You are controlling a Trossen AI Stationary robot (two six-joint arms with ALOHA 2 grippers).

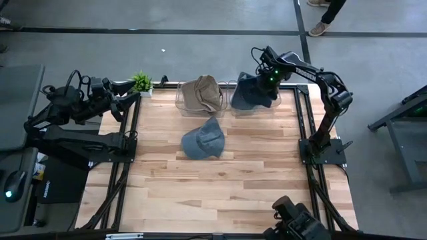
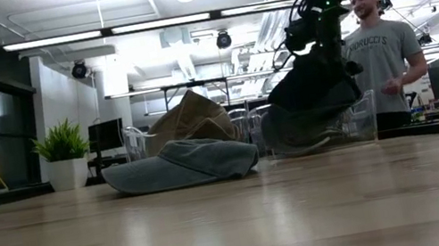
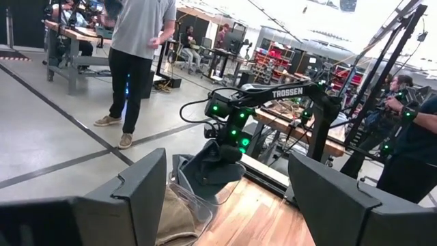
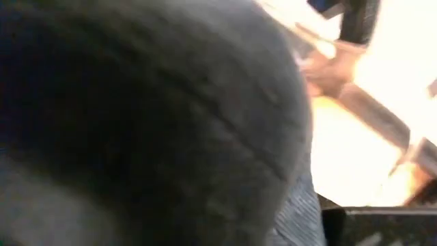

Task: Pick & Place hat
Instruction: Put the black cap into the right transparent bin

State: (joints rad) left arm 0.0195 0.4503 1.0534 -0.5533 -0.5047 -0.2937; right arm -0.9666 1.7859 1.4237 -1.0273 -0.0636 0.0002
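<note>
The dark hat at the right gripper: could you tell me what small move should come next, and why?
Probably open the fingers fully and lift away: the right gripper holds the dark hat over the right clear bin, so releasing would drop it in.

Right pincer [image 1: 265, 85] hidden behind dark hat [image 1: 252, 92]

Past my two spread fingers [image 3: 130, 198] I see the other arm [image 3: 273, 102] holding a dark hat [image 3: 215, 167] above a clear bin [image 3: 188, 195].
</note>
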